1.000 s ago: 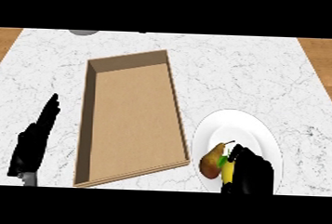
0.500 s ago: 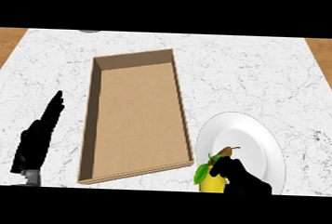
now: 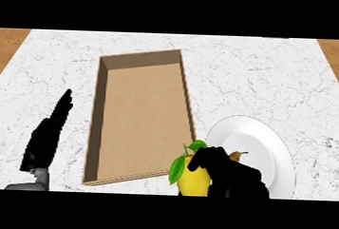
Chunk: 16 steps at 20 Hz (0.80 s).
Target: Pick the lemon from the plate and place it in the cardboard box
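- The right hand (image 3: 233,178) has its fingers curled round the lemon (image 3: 193,182) and grips it from the right. The lemon's yellow body shows to the left of the fingers.
- The lemon sits by the near edge of the bench (image 3: 272,77), at the left rim of the plate (image 3: 270,139) and just beside the near right corner of the box (image 3: 141,120). Half a second ago it was further right, over the plate's near left part. It has moved leftward toward the box but is not yet over it.
- Green leaves (image 3: 180,165) hang on the lemon's upper left, nearly touching the box's right wall.
- A pear (image 3: 235,156) shows only as a brown sliver with a stem above the right hand. A second ago most of it was visible on the plate.
- The box lies lengthwise on the bench's middle, just as before, with its floor bare.
- The left hand (image 3: 46,138) rests open near the left near corner of the bench, fingers straight and pointing away, holding nothing. It has barely shifted.
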Each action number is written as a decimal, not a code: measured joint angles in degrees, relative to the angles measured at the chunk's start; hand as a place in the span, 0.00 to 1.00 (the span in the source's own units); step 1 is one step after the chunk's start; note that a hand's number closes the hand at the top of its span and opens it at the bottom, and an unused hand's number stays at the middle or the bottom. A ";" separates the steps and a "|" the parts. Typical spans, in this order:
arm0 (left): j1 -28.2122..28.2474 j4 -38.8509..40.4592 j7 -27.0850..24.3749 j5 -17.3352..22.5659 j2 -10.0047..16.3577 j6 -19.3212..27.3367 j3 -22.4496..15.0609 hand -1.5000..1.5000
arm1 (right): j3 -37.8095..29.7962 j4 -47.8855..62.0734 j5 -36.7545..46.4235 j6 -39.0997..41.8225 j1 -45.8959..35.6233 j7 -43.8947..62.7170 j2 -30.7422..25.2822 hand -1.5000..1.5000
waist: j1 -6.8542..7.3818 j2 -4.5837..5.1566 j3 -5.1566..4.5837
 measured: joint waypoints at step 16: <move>-1.82 2.13 -1.32 -0.25 -0.40 -0.67 -0.23 0.50 | -15.64 31.90 -24.68 -4.03 -33.90 3.06 2.28 1.00 | 2.05 0.55 -0.01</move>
